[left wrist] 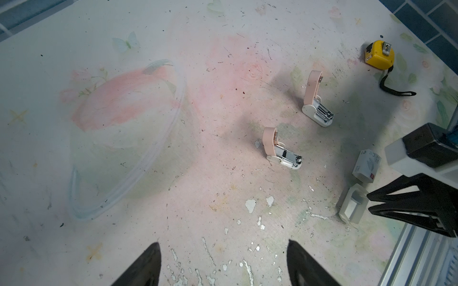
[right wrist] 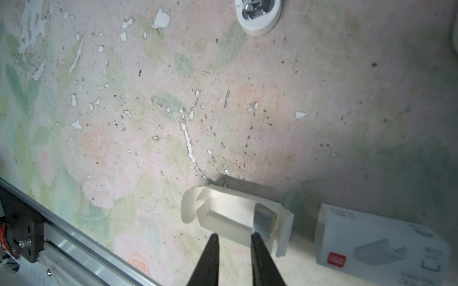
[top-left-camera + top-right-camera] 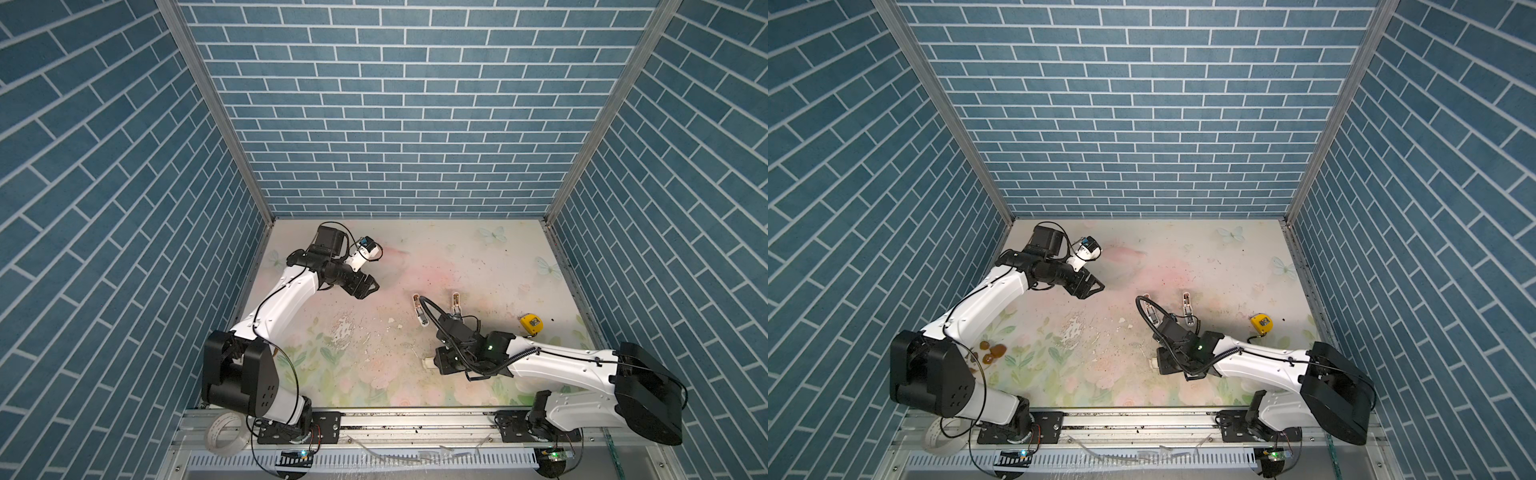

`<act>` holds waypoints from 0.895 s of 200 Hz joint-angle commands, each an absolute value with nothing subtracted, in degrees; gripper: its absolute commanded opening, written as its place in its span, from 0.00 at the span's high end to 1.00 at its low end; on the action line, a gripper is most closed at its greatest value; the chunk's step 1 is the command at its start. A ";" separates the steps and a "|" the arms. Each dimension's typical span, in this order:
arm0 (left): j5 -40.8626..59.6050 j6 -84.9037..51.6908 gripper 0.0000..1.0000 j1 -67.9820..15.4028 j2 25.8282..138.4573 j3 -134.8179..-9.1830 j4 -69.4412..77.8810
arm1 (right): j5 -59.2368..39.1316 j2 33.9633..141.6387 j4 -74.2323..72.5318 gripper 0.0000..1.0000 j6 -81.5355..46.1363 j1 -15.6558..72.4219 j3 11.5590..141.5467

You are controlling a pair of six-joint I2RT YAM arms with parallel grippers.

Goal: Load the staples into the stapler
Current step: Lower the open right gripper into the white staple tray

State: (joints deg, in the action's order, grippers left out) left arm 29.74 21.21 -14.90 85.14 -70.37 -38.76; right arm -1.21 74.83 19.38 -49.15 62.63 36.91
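Jaws of the right gripper (image 2: 235, 235), lower centre of the right wrist view, stand narrowly apart, holding nothing. You find the staples (image 2: 264, 219) just right of the tips, at the right end of the tray (image 2: 223, 205), which lies lengthwise across the frame. The right arm is nearer. Print on the sleeve (image 2: 371, 235) is unreadable beside its red mark (image 2: 336, 260).
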 commanded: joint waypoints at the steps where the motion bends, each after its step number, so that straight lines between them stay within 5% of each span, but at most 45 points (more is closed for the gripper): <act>1: 30.41 21.28 0.19 -14.50 85.19 -69.78 -39.09 | 0.40 76.62 21.64 0.76 -50.54 63.19 39.09; 179: 30.85 21.36 0.19 -14.50 84.48 -68.99 -38.58 | 5.44 84.35 30.66 0.76 -49.83 65.39 46.38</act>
